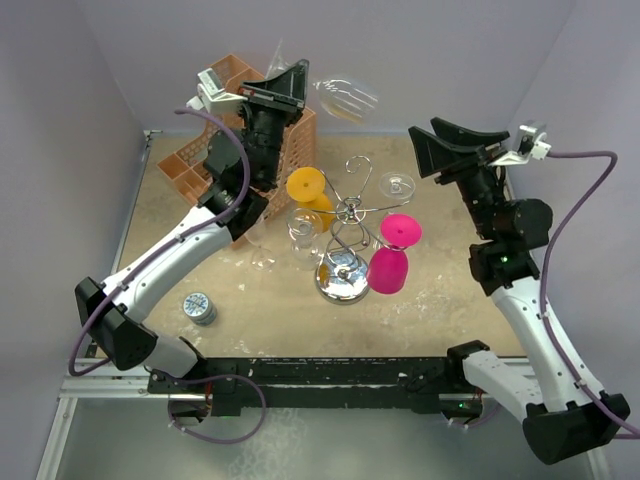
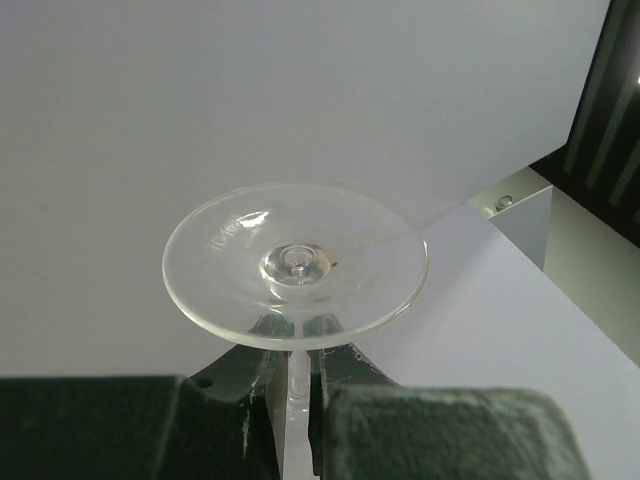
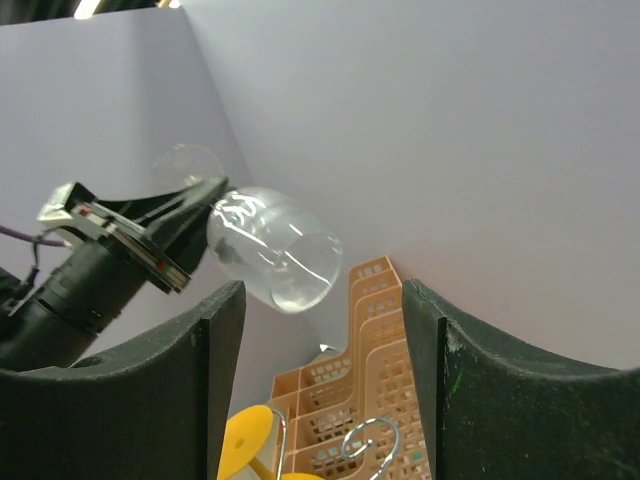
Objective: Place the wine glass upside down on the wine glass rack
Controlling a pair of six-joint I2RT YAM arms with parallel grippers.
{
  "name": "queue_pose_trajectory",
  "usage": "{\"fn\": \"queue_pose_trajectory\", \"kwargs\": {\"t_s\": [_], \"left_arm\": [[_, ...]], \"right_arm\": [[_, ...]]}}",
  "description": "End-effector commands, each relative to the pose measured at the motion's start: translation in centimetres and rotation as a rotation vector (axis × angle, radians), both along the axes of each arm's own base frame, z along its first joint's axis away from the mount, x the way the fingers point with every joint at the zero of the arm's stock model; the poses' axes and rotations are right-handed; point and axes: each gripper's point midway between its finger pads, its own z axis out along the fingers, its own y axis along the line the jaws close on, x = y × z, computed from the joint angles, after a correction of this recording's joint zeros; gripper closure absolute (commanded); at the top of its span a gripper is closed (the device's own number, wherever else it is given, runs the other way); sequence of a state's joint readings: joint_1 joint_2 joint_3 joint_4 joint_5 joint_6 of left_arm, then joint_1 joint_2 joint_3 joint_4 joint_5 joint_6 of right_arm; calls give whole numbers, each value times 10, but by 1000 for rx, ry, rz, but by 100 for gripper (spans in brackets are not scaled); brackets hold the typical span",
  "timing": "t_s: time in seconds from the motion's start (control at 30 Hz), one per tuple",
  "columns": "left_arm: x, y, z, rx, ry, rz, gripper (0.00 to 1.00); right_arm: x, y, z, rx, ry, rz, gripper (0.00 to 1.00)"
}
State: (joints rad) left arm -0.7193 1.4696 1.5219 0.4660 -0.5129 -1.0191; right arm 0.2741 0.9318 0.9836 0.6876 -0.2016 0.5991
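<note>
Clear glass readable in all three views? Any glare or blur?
Top external: wine glass faint against the pale wall, few highlights. Left wrist: its foot is sharp, the left hand below is soft and dark. Right wrist: bowl shows white glare streaks, outline clear.

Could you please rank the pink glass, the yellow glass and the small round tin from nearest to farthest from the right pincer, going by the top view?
1. The pink glass, right of centre, is closest to the right pincer.
2. The yellow glass, left of centre.
3. The small round tin, near-left corner.
</note>
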Motion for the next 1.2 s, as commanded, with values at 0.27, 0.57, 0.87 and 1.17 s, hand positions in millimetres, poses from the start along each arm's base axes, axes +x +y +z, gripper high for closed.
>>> {"fn": "queue_pose_trajectory", "kwargs": {"t_s": [0.27, 0.57, 0.87, 1.17], "left_arm": [[-34, 22, 47, 418, -401, 267, 100], [-28, -10, 42, 696, -512, 265, 100], [-32, -45, 33, 909, -717, 255, 100], [-42, -66, 22, 1122, -881, 233, 100]], "right_arm": [[-2, 5, 16, -42, 129, 28, 32], [-14, 20, 19, -40, 176, 147, 33], [-42, 32, 46, 50, 104, 316, 33], [-29, 48, 51, 125, 185, 441, 37]]}}
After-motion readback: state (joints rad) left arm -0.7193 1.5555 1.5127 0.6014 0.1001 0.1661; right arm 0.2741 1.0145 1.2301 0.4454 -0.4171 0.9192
